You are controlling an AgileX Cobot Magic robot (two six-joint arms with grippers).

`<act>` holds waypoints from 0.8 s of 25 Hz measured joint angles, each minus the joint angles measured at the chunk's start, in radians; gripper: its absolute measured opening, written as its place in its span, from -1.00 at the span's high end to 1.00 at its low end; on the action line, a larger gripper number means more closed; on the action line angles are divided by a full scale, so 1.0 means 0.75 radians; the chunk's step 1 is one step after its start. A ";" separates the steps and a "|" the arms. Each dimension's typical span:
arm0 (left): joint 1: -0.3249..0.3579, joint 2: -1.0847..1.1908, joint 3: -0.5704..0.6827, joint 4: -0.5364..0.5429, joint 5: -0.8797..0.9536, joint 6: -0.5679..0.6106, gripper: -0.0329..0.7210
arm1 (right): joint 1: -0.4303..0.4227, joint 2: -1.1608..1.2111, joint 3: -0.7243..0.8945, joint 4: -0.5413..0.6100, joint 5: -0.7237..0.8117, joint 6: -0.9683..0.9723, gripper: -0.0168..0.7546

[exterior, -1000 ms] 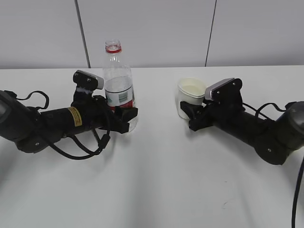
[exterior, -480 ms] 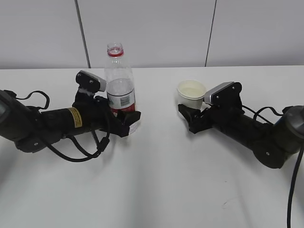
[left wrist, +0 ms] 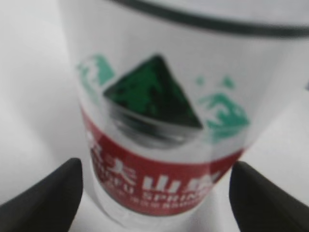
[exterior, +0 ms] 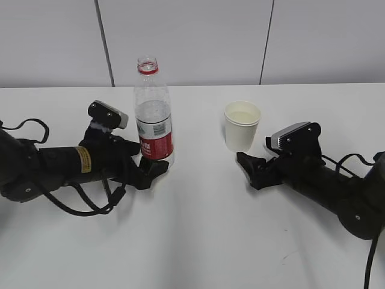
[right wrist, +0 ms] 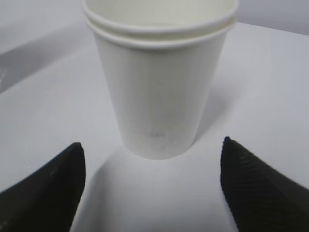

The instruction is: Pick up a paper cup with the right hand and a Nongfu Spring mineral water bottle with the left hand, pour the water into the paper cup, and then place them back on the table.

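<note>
- the bottle [exterior: 154, 114] stands upright on the table [exterior: 198, 241], left of centre, no cap on.
- the left hand [exterior: 147, 171] lies low just in front of it, fingers [left wrist: 41, 203] spread wide to either side, gripping nothing.
- the cup [exterior: 242, 126] stands upright right of centre.
- the right hand [exterior: 248, 167] sits near the cup, jaws parted and empty, clear of its sides.

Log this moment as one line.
left hand: open, off bottle | right hand: open, off paper cup | both upright on table
</note>
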 joint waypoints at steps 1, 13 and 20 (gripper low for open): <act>0.009 -0.017 0.025 0.000 0.000 0.000 -0.59 | 0.000 -0.018 0.021 0.015 -0.002 0.000 -0.74; 0.232 -0.210 0.149 -0.043 0.072 0.000 -0.59 | -0.041 -0.195 0.193 0.240 -0.008 0.000 -0.65; 0.371 -0.211 0.155 -0.186 0.083 0.112 -0.59 | -0.197 -0.195 0.175 0.319 -0.008 0.000 -0.60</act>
